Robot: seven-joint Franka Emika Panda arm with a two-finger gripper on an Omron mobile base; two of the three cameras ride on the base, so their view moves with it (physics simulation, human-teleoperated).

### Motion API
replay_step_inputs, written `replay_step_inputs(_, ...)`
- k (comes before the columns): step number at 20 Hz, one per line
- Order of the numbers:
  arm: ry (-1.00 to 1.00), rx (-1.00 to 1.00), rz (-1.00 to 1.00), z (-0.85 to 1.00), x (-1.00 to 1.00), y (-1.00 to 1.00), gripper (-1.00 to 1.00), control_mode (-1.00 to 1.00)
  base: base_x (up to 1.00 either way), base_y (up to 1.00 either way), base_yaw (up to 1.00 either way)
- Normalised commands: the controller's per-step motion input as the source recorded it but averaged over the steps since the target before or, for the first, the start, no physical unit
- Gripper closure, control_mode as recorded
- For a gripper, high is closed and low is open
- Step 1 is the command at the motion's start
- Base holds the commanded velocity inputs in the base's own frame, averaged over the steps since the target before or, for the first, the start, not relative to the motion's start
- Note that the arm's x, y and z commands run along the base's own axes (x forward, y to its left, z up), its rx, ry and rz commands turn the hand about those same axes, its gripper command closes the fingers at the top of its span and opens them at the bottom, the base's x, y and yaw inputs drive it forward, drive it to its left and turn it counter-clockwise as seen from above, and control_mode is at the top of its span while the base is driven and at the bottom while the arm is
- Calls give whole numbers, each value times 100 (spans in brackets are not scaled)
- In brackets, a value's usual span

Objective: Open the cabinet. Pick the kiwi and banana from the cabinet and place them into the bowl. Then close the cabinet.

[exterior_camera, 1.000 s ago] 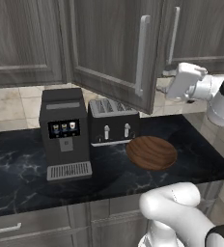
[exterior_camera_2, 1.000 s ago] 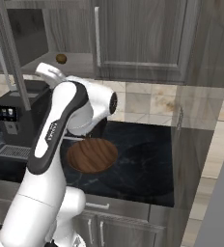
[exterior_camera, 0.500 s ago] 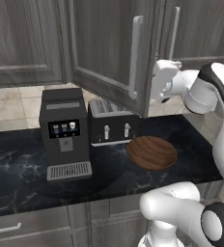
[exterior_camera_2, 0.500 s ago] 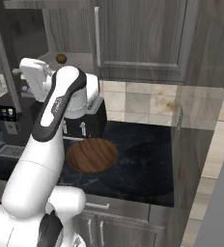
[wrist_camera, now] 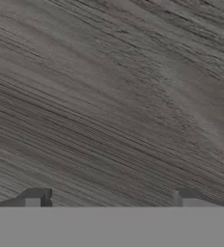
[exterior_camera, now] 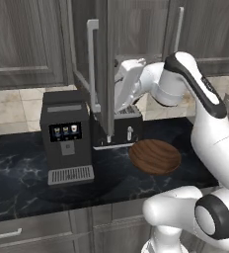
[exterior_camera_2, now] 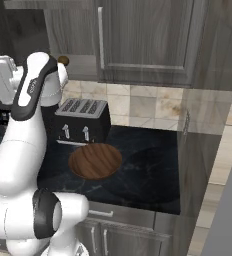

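Two finger tips of the gripper (wrist_camera: 109, 200) stand wide apart, gripping nothing.
Cabinet (wrist_camera: 109, 96) wood grain close ahead; the tips are cut off.

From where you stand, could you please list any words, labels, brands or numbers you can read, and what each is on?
No readable text anywhere.
Coffee machine: its small screen shows three tiny icons, too small to make out.
Toaster: no lettering visible.
Cabinet doors: plain wood grain.
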Motion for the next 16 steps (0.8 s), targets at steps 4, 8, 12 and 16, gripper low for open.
replay_step_inputs(4,0,-1,0,0,-2,23,-100,-100,0,0,0)
replay_step_inputs(8,-11,4,0,43,-14,-30,-100,-100,0,0,0)
replay_step_inputs(12,-27,0,0,52,-37,-69,-100,-100,0,0,0)
replay_step_inputs(16,-39,-3,0,10,-32,-96,-100,-100,0,0,0)
